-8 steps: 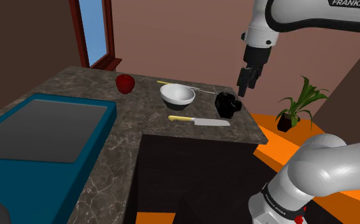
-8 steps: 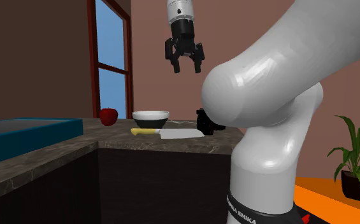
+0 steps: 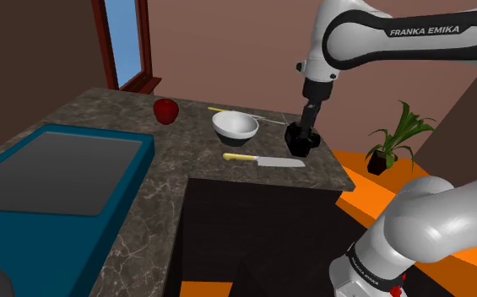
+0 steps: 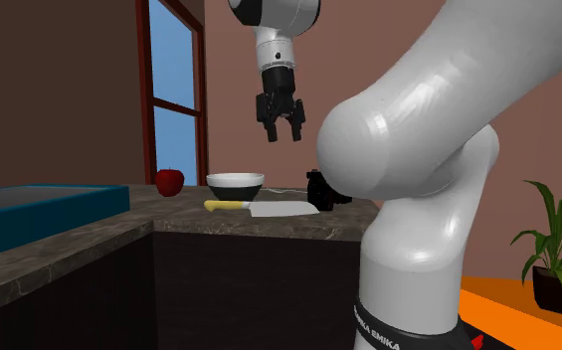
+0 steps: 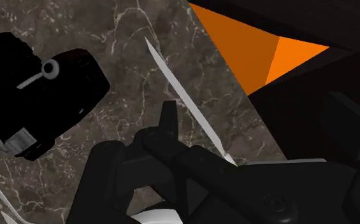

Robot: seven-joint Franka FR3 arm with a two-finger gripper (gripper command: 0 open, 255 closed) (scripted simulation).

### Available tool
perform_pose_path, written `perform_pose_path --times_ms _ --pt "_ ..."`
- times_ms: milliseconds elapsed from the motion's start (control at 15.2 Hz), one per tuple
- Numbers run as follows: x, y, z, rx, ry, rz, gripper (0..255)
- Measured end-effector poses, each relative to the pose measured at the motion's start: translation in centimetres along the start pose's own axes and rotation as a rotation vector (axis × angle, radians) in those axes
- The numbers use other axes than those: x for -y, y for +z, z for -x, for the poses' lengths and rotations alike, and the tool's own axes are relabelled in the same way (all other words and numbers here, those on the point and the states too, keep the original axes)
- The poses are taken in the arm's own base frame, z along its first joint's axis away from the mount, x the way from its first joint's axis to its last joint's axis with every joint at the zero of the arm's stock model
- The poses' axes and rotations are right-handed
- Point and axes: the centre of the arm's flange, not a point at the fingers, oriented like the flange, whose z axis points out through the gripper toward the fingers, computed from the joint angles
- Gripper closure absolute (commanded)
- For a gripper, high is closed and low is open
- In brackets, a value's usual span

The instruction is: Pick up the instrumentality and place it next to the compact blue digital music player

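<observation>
- The arm (image 3: 397, 34) has swung down and inward since half a second ago. Its wrist now hangs low over the far corner instead of riding high.
- The counter (image 3: 186, 152), dark marble, reads the same as before: the bowl (image 3: 235, 126), the yellow-handled knife (image 3: 262, 159) and the red apple (image 3: 166, 110) all sit where they were.
- The gripper (image 4: 282, 133) has dropped with the arm, its fingers still spread apart and clasping nothing. In the shoulder view it hangs right over the black camera-like device; I cannot tell whether they touch.
- The black camera-like device (image 3: 298, 143) hasn't budged. It sits near the counter's corner, close to the knife's blade tip and the bowl. In the second exterior view the arm's big elbow hides part of it.
- A thin white sliver (image 5: 185, 102) lies on the marble near the device in the wrist view. Its end slips behind the gripper's body, and it is hard to say what it is.
</observation>
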Motion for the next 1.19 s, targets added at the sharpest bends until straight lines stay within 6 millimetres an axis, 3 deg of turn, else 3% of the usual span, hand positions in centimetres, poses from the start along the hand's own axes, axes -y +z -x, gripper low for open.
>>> perform_pose_path --times_ms 396,858,1188 --pt "-1.8 5.9 -5.5 -0.011 -0.242 -0.005 0" --pt "-1.5 12.5 -11.1 -0.025 -0.511 -0.012 0" --pt "-1.3 15.1 -11.8 -0.027 -0.538 -0.012 0"
